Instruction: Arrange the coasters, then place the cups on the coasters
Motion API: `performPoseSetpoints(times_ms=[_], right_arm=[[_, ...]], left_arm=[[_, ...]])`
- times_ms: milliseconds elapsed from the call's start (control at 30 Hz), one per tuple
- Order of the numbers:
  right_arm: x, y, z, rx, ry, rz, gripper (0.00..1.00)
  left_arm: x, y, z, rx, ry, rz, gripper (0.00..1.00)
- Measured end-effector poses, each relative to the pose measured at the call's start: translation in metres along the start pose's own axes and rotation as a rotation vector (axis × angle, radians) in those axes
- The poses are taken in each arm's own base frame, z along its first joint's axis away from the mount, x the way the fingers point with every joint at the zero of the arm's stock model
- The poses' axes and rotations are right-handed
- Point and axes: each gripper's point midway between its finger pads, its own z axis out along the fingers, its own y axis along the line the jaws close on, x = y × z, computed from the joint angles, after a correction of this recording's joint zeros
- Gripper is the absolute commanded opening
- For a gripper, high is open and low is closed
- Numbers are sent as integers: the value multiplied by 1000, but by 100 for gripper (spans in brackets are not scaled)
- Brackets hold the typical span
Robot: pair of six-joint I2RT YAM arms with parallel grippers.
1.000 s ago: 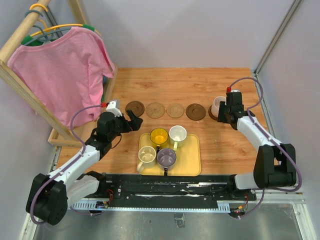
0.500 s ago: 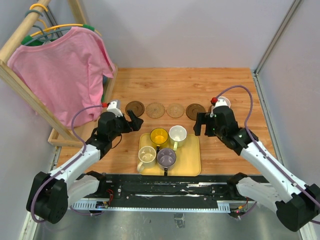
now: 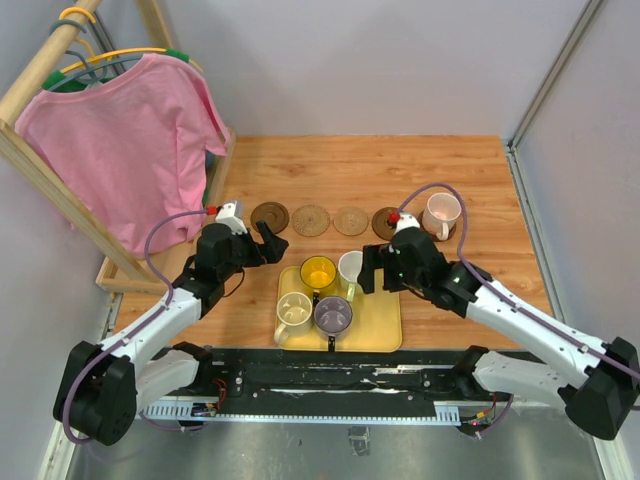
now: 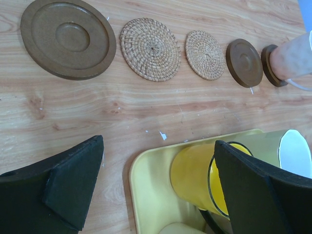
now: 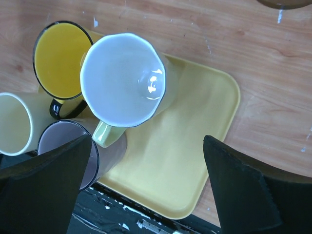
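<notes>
- Four cups [image 5: 124, 80] stand packed close on the left part of the yellow tray [image 5: 195, 165], leaving scant room between them.
- The tray's right end lies bare.
- A pink cup [image 3: 440, 212] blocks the right end of the coaster row [image 3: 311, 220].
- A wooden rack [image 3: 45, 62] with a pink shirt [image 3: 120, 140] walls the left side.

The right end effector [image 3: 368, 271] has let go of the pink cup [image 3: 440, 212] at the far right of the table and swung left and nearer. It now hangs with its jaws spread wide over the white cup [image 5: 124, 80] on the yellow tray [image 3: 385, 322]. The pink cup, partly hidden behind the arm a second ago, now stands in plain sight on the rightmost dark coaster [image 4: 269, 66] (nothing touching it).
</notes>
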Motion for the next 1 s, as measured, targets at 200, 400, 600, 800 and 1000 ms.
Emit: performPoseSetpoints(times_ms=[200, 400, 600, 800, 1000], right_arm=[[19, 13, 13, 14, 50, -40, 98], [26, 25, 21, 14, 54, -52, 98], [37, 19, 37, 72, 91, -52, 98], [48, 9, 47, 147, 116, -48, 98], [43, -1, 38, 185, 75, -16, 98]], left_arm=[[1, -2, 0, 10, 6, 0, 100], [4, -2, -1, 20, 13, 0, 100], [13, 1, -1, 17, 34, -2, 100], [13, 1, -1, 18, 35, -2, 100], [13, 1, -1, 18, 34, -2, 100]])
